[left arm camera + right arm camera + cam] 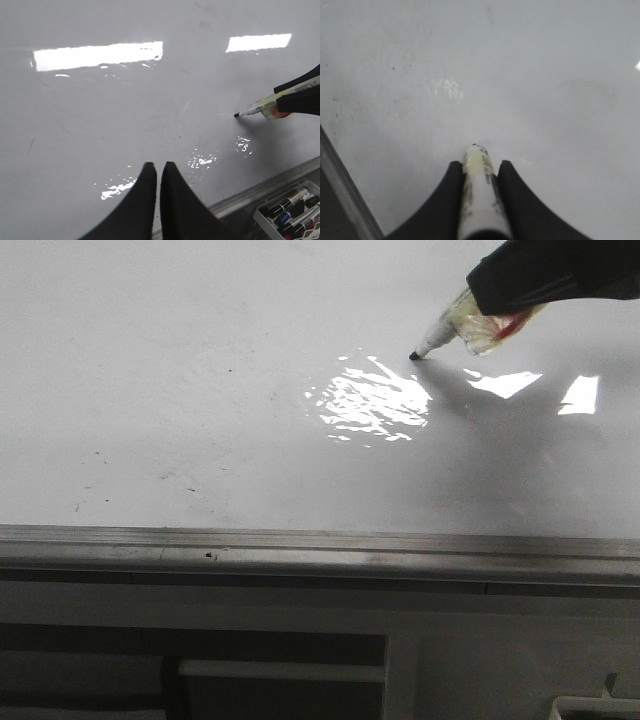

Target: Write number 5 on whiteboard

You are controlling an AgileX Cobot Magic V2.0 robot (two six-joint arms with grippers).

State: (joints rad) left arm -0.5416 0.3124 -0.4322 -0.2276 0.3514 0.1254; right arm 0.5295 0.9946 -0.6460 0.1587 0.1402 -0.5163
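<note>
The whiteboard [200, 390] lies flat, bare of any 5, its grey rail [320, 550] along one edge. Over the board, the right gripper [479, 172] clamps a marker [445, 330], tip touching the surface beside the glare patch. The left gripper [159, 172] hovers nearby, fingers pressed together, holding nothing.
</note>
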